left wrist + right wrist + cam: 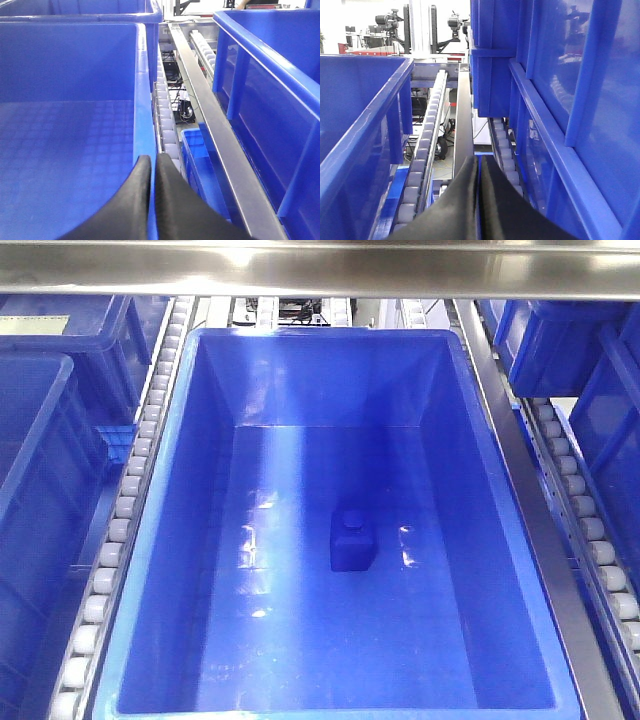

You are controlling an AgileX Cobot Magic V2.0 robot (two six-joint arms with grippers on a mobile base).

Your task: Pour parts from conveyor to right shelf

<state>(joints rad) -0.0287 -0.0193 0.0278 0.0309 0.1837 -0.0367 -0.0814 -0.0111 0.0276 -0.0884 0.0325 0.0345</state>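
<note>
Front-facing view: steel crossbar (320,275) runs along the top edge, above the shelf (505,470). Large blue bin (335,530) sits in the centre lane, roller tracks (125,510) on both sides, more blue bins (50,390) at left and right. One blue part (352,540) stands upright on the bin floor, near the middle, touching no wall; nothing else in that bin.

Left wrist view: my left gripper (152,167) has its black fingers pressed together, holding nothing, over the rim of an empty bin with a textured floor (70,150). Cables hang below the rollers.

Right wrist view: my right gripper (478,167) likewise closed and empty, above a steel rail (463,130) between bins. Camera rigs (390,20) stand in the bright room behind.
</note>
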